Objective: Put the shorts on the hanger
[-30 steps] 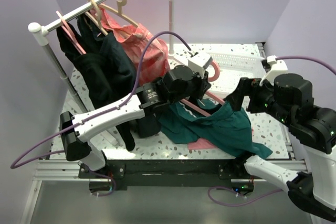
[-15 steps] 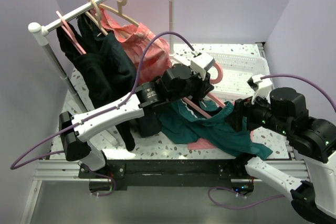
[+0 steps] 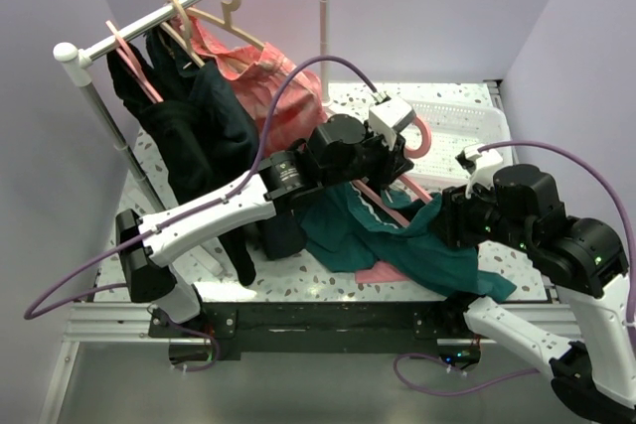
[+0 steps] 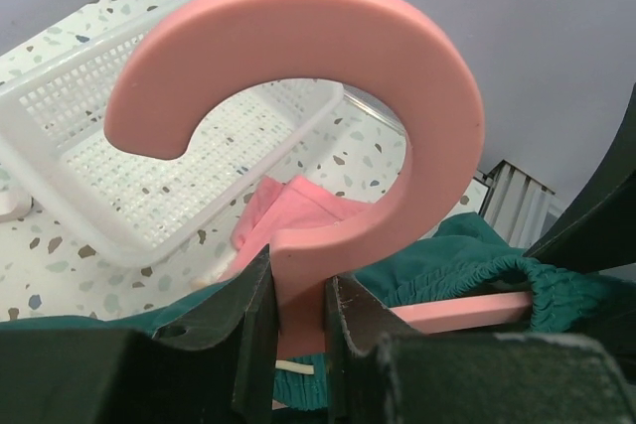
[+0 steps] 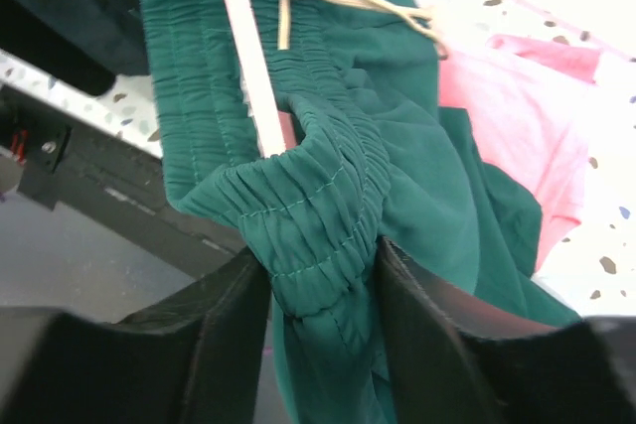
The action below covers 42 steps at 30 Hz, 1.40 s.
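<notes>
Speckled table (image 3: 298,280), centre frame: limp, light shorts (image 3: 417,245) hang on the stiff hanger (image 4: 298,17) bar; right gripper (image 5: 323,285) pinches the bunched elastic waistband, probably the firmest hold, while left gripper (image 4: 298,315) clamps the hanger neck.

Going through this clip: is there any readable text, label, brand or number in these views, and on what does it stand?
No text can be read in any view.
The hanger: plain pink, no print.
The shorts: no tag or logo showing.
White basket: unmarked.
Left arm and right arm: no legible marking in the top view.
</notes>
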Tool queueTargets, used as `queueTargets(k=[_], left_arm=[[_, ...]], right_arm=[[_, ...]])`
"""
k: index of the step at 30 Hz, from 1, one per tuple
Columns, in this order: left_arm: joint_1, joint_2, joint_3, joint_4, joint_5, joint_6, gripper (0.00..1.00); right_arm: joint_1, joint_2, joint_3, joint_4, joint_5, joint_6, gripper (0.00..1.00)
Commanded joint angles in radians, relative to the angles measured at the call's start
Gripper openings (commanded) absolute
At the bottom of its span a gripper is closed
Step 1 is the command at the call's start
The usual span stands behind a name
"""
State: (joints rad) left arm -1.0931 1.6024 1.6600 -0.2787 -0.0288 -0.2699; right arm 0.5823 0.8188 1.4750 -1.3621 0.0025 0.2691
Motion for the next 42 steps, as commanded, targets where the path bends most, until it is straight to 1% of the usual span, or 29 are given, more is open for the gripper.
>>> queueTargets(k=[1, 2, 3, 4, 6, 9, 10, 12, 13, 14, 15, 17, 21, 22, 24, 25, 27, 30, 31, 33, 34, 36, 37, 41, 42], left_arm=[[0.002, 0.004, 0.107, 0.108, 0.067, -0.017, 0.0], [0.002, 0.01, 0.113, 0.107, 0.067, -0.018, 0.0], [0.002, 0.011, 0.116, 0.107, 0.067, -0.018, 0.0], [0.002, 0.013, 0.122, 0.107, 0.064, -0.017, 0.0], [0.001, 0.016, 0.126, 0.115, 0.066, -0.018, 0.0], [0.002, 0.024, 0.135, 0.124, 0.076, -0.025, 0.0], [0.002, 0.027, 0.145, 0.124, 0.082, -0.026, 0.0], [0.002, 0.04, 0.156, 0.127, 0.089, -0.031, 0.0], [0.001, 0.042, 0.165, 0.128, 0.093, -0.034, 0.0], [0.001, 0.05, 0.17, 0.128, 0.095, -0.034, 0.0], [0.002, 0.053, 0.175, 0.127, 0.093, -0.035, 0.0], [0.002, 0.062, 0.187, 0.125, 0.093, -0.037, 0.0], [0.002, 0.062, 0.195, 0.115, 0.058, -0.04, 0.0], [0.002, 0.06, 0.193, 0.111, 0.032, -0.04, 0.1], [0.002, 0.051, 0.19, 0.102, -0.005, -0.038, 0.25], [0.002, 0.047, 0.182, 0.101, -0.04, -0.038, 0.47], [0.002, 0.031, 0.169, 0.096, -0.083, -0.038, 0.58], [0.002, 0.008, 0.156, 0.093, -0.152, -0.052, 0.69], [0.002, -0.001, 0.14, 0.096, -0.224, -0.055, 0.7], [0.002, -0.016, 0.126, 0.099, -0.305, -0.066, 0.71], [0.002, -0.013, 0.126, 0.096, -0.391, -0.066, 0.71], [0.002, 0.008, 0.135, 0.081, -0.474, -0.077, 0.7], [0.005, 0.022, 0.15, 0.075, -0.549, -0.083, 0.69], [0.035, 0.14, 0.217, 0.033, -0.641, -0.121, 0.65], [0.042, 0.158, 0.231, 0.027, -0.655, -0.144, 0.64]], right_arm=[[0.002, -0.006, -0.002, -0.019, 0.048, -0.011, 0.44], [0.002, -0.016, -0.002, -0.005, -0.035, -0.049, 0.44], [0.002, -0.045, -0.008, 0.017, -0.062, -0.06, 0.46], [0.002, -0.061, -0.01, 0.027, -0.056, -0.062, 0.5], [0.002, -0.079, -0.007, 0.017, -0.007, -0.054, 0.52], [0.002, -0.067, -0.008, 0.001, -0.027, -0.057, 0.4], [0.001, -0.061, -0.01, -0.002, -0.027, -0.057, 0.3], [0.001, -0.056, -0.012, -0.008, -0.006, -0.047, 0.2], [0.002, -0.052, -0.012, -0.008, 0.013, -0.045, 0.08], [0.002, -0.05, -0.012, -0.005, 0.016, -0.044, 0.02], [0.002, -0.053, -0.01, 0.001, 0.024, -0.041, 0.0], [0.004, -0.053, -0.001, 0.006, 0.063, -0.024, 0.0], [0.001, -0.035, 0.077, -0.038, 0.148, -0.002, 0.0], [0.002, -0.032, 0.094, -0.049, 0.171, 0.004, 0.0], [0.002, -0.027, 0.14, -0.078, 0.217, 0.019, 0.0], [0.001, -0.027, 0.152, -0.086, 0.228, 0.024, 0.0], [0.002, -0.032, 0.182, -0.1, 0.244, 0.038, 0.0], [0.002, -0.03, 0.212, -0.123, 0.269, 0.054, 0.0], [0.002, -0.03, 0.218, -0.127, 0.284, 0.061, 0.0], [0.002, -0.032, 0.235, -0.127, 0.303, 0.071, 0.0], [0.002, -0.039, 0.235, -0.12, 0.306, 0.076, 0.0], [0.002, -0.044, 0.237, -0.091, 0.291, 0.079, 0.0], [0.002, -0.046, 0.238, -0.08, 0.283, 0.081, 0.0], [0.002, -0.015, 0.287, -0.051, 0.263, 0.07, 0.0], [0.002, -0.003, 0.327, -0.057, 0.264, 0.067, 0.0]])
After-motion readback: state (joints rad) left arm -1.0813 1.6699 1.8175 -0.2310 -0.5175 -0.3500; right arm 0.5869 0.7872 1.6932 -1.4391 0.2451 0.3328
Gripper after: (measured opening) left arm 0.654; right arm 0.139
